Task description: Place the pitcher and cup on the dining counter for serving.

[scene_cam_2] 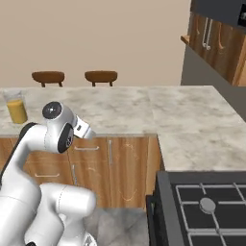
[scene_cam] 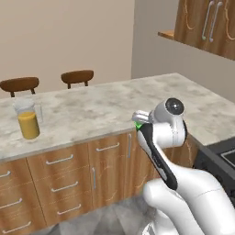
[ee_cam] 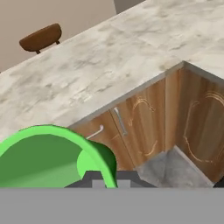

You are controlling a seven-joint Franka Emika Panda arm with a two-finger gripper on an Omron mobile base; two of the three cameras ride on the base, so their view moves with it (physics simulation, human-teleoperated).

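The pitcher [scene_cam: 28, 119] [scene_cam_2: 16, 108], clear and half full of orange juice, stands upright on the dining counter [scene_cam: 105, 105] [scene_cam_2: 144, 108] [ee_cam: 87, 74] near its left end. My gripper [scene_cam: 140, 118] [scene_cam_2: 84, 129] [ee_cam: 101, 180] hovers at the counter's front edge, in front of the wooden drawers and well right of the pitcher. It is shut on the green cup [scene_cam: 137, 124] [ee_cam: 43, 153], whose rim and inside show large in the hand view. In the right base view the cup is hidden behind the hand.
Two brown stools [scene_cam: 19, 84] [scene_cam: 77, 76] [scene_cam_2: 48, 77] [scene_cam_2: 101, 76] stand behind the counter. A dark stove [scene_cam_2: 206, 206] [scene_cam: 220, 158] sits at the right, with wooden wall cabinets [scene_cam: 206, 23] above. Drawer fronts with silver handles [scene_cam: 59, 159] lie below the counter edge.
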